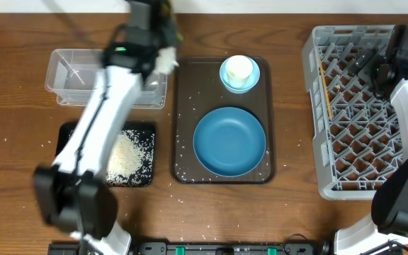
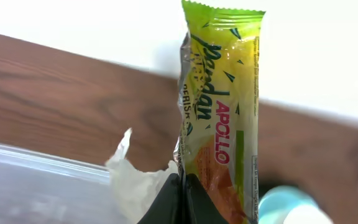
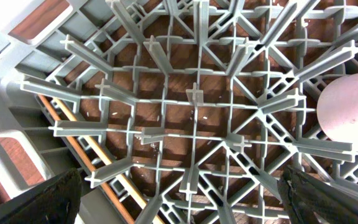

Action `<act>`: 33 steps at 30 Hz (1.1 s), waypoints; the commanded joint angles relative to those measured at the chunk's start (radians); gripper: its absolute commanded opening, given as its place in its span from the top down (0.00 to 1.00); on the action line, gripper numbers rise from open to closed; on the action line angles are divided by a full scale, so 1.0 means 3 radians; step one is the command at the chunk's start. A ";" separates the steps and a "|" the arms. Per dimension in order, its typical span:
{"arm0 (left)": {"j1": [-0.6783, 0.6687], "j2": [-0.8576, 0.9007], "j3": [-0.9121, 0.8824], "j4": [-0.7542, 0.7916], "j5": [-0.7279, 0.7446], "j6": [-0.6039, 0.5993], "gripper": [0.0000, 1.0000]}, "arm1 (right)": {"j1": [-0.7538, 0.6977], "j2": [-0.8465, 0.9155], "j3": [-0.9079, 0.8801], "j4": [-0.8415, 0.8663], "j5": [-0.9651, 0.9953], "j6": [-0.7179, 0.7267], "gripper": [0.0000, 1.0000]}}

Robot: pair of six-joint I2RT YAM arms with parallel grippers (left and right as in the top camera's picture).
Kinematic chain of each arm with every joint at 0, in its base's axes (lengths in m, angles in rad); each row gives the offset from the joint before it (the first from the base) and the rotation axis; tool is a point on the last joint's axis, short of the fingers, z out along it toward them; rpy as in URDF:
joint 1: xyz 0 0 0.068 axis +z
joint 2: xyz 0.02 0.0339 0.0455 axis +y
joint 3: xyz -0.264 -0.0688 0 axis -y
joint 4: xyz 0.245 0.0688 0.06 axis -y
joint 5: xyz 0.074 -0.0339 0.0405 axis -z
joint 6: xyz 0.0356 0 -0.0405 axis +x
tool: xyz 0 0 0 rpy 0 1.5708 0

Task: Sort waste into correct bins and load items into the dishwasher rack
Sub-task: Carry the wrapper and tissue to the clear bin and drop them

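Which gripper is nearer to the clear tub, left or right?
Left. The left gripper, holding a wrapper, hangs by the tub at its far right corner; the right gripper is over the rack.

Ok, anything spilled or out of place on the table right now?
Yes: loose rice grains lie scattered on the brown tray around the blue plate and on the table near the black tray, outside the heap in it. The left gripper pinches the snack wrapper, seemingly with the tissue too.

dark wood-grain table (image 1: 289, 212) under even light, with perhaps a plain white wall (image 2: 73, 15) behind
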 commanded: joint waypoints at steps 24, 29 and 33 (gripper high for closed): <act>0.1113 0.0061 -0.0108 -0.0505 0.0518 -0.2836 0.83 | -0.0009 0.0033 0.0003 -0.0004 0.0015 0.0060 0.01; 0.1113 0.0061 -0.0108 -0.0533 0.0526 -0.2832 0.83 | -0.0009 0.0033 0.0003 -0.0004 0.0015 0.0060 0.01; 0.1113 0.0061 -0.0108 -0.0572 0.0526 -0.2831 0.83 | -0.0009 0.0033 0.0003 -0.0004 0.0015 0.0060 0.01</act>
